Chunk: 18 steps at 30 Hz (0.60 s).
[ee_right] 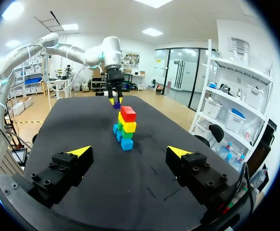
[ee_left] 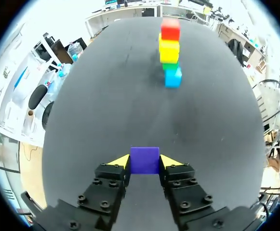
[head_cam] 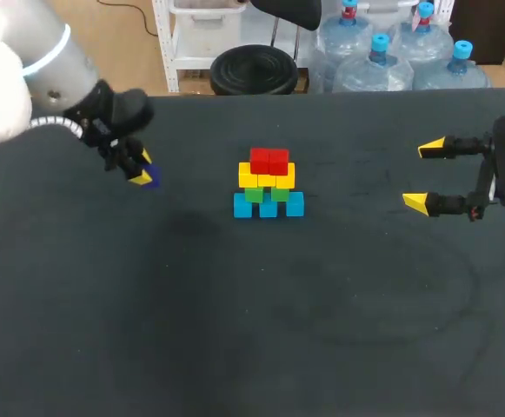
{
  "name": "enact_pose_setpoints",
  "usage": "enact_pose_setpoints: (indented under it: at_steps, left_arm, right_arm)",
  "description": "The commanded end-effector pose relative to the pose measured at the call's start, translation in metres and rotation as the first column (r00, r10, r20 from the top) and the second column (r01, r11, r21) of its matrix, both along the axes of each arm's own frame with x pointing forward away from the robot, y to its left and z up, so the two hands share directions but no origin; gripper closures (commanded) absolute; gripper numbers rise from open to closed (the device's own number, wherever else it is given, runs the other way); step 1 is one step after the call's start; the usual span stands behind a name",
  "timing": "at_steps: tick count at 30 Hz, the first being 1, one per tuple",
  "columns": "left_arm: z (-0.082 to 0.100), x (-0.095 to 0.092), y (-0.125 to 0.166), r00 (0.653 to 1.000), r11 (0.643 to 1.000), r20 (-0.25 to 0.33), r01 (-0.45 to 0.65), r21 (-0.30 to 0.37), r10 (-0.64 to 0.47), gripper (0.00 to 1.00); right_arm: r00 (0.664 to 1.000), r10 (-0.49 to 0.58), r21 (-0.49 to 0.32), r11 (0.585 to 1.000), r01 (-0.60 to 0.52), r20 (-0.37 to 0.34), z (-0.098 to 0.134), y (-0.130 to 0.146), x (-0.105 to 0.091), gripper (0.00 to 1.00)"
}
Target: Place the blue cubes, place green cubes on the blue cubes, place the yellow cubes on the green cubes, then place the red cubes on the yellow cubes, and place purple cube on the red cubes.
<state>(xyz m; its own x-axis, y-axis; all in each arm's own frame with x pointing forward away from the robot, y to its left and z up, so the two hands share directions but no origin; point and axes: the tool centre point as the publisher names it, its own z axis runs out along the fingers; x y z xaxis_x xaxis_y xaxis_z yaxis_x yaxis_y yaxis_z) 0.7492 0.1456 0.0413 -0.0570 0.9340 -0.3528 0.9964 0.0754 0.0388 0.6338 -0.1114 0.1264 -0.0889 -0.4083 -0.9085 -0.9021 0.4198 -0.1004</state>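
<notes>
Toward the far edge of the tabletop [head_cam: 235,330], about midway along it, stands the stack: blue cubes [head_cam: 269,206] at the base, green cubes [head_cam: 267,195] on them, yellow cubes [head_cam: 267,176] above, and red cubes [head_cam: 269,161] on top. Four layers look done, so the step in hand is the last one, the purple cap. The left gripper [head_cam: 142,168] sits nearer the tabletop's left edge, well apart from the stack, its two yellow-tipped fingers clamped on opposite faces of the purple cube [ee_left: 144,160]. The right gripper [head_cam: 423,175] hangs by the right edge with its fingers spread wide and nothing between them. Next, I judge, the left arm must carry the cube above the red layer, centre it over the seam between the red cubes, lower it gently and only then let go. A sideways nudge could topple the narrow pile.
</notes>
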Motion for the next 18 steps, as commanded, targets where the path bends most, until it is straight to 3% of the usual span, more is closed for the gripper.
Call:
enact_pose_setpoints:
  at_steps: [1,9,18]
  left_arm:
    - [0.044,-0.013,-0.020,0.999,0.999,0.033,0.022,0.029,-0.023,1.00]
    - [0.109,-0.025,-0.056,0.996,0.999,0.094,0.008,0.036,-0.012,1.00]
    - [0.139,-0.027,-0.111,0.994,0.999,0.106,0.022,0.040,-0.026,1.00]
  right_arm:
    - [1.000,0.000,0.000,1.000,0.000,0.001,0.000,0.000,0.000,0.00]
    - [1.000,0.000,0.000,1.000,0.000,0.001,0.000,0.000,0.000,0.00]
    - [1.000,0.000,0.000,1.000,0.000,0.001,0.000,0.000,0.000,0.00]
